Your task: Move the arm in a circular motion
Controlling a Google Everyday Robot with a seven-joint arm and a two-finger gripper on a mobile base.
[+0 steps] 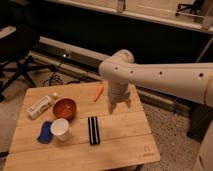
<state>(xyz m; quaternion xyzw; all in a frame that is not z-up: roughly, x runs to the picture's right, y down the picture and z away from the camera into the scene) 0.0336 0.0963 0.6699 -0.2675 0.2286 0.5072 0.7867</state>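
— Camera view: arm (150,75) stretched across above the wooden table (125,142), elbow bent over the table's far edge, gripper (118,106) pointing down, high over the table's middle.

— Gripper's state?

— Cannot tell; nothing visibly carried.

— Step in hand?

— Probably somewhere along the circle itself; nothing to grasp for this task.

— Next move?

— Calls for a smooth arc at even height above the table. Must stay clear of the carrot (99,92) near the table's far edge, and of the red bowl (64,107) and white cup (60,128) toward the table's other end.
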